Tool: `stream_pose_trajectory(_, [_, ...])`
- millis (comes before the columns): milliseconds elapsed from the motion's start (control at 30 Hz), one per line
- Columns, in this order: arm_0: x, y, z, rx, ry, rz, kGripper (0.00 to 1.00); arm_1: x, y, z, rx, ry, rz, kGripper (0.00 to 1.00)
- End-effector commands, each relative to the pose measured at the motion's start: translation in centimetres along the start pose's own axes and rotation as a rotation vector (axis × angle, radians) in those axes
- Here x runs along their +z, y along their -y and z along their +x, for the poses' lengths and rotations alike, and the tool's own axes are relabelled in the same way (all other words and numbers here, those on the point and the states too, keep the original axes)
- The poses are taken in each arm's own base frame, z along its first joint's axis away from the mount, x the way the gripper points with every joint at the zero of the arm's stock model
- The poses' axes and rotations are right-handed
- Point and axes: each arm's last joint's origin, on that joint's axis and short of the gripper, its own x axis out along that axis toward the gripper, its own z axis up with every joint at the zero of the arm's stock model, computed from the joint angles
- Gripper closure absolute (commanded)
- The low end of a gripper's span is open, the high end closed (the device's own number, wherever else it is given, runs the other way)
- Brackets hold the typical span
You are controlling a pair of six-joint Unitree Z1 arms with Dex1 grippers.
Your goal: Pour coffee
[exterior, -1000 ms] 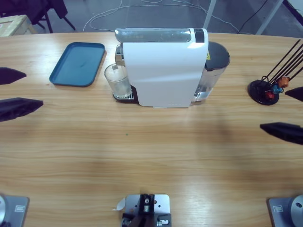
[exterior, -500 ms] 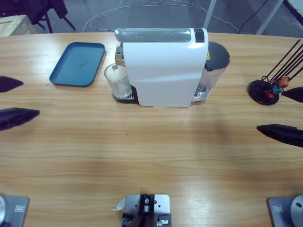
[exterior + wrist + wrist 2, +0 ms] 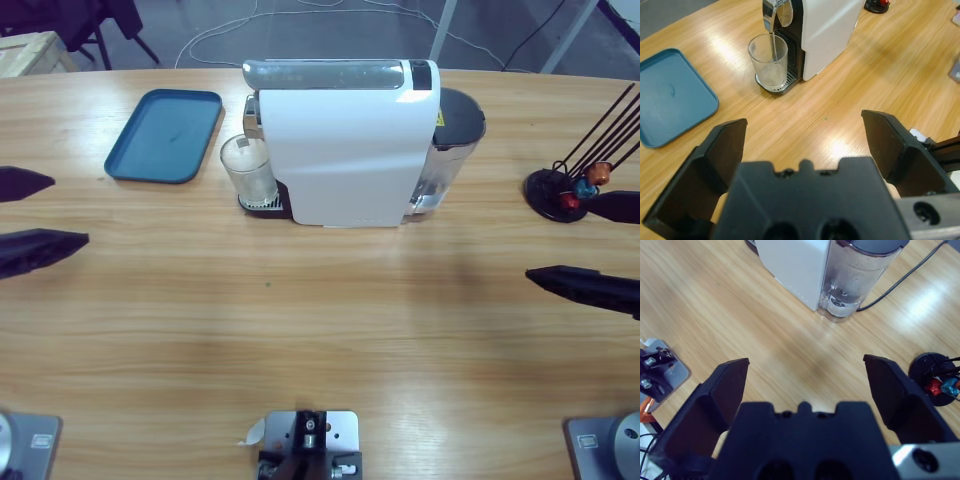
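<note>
Glass (image 3: 247, 171) stands on the drip grate under the spout of the white machine (image 3: 350, 150), at the table's (image 3: 320, 330) far middle, beside a blue tray (image 3: 166, 135). Left gripper (image 3: 35, 215) hovers at one side edge, right gripper (image 3: 600, 245) at the other near a capsule rack (image 3: 565, 195); both gape wide, empty, aimed inward.

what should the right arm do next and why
Probably reach in toward the capsule rack. The glass already stands under the spout of the coffee machine, looking empty, and both the left gripper and right gripper are open and hold nothing. The rack with its capsules sits just beside the right gripper, so fetching a capsule seems the likely first step.
</note>
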Motion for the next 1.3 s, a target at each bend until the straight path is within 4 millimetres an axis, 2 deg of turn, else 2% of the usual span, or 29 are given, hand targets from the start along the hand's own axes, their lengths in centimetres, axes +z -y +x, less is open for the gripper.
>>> stream_pose_trajectory(33, [-1.2,0.1,-0.2,0.001,-0.032,-0.041,0.000,-0.6,-0.1,0.9,-0.004,-0.073,-0.004,0.000])
stream_pose_trajectory(133, [-0.6,0.2,-0.5,0.002,-0.012,-0.039,0.000,-0.6,-0.1,1.2,-0.002,-0.084,-0.005,0.000])
stream_pose_trajectory(200, [-0.9,0.2,-0.6,0.002,-0.011,-0.037,0.000,-0.6,-0.1,1.4,-0.001,-0.088,-0.005,0.000])
stream_pose_trajectory(367, [-3.8,0.5,-1.0,-0.001,0.034,0.035,0.000,-0.7,-0.1,1.2,-0.008,-0.080,-0.001,0.000])
stream_pose_trajectory(533, [-3.6,-0.2,0.5,0.011,-0.030,0.094,0.000,-0.6,-0.1,1.5,-0.009,-0.091,0.002,0.000])
stream_pose_trajectory(633, [-2.6,-1.7,3.1,-0.016,-0.052,0.123,0.000,-0.6,0.0,1.7,-0.009,-0.096,0.002,0.000])
stream_pose_trajectory(767, [0.3,-5.1,6.8,-0.107,0.005,0.154,0.000,-0.4,0.0,2.1,-0.007,-0.114,0.002,0.000])
stream_pose_trajectory(833, [1.0,-6.3,8.4,-0.138,0.005,0.205,0.000,-0.4,0.0,2.3,-0.007,-0.120,0.004,0.000])
stream_pose_trajectory(1033, [0.7,-8.8,12.7,-0.224,-0.039,0.235,0.000,-0.2,0.0,2.8,-0.007,-0.140,0.012,0.000])
stream_pose_trajectory(1300, [0.5,-11.3,17.4,-0.213,0.015,0.286,0.000,0.2,0.1,4.0,-0.009,-0.187,0.020,0.000])
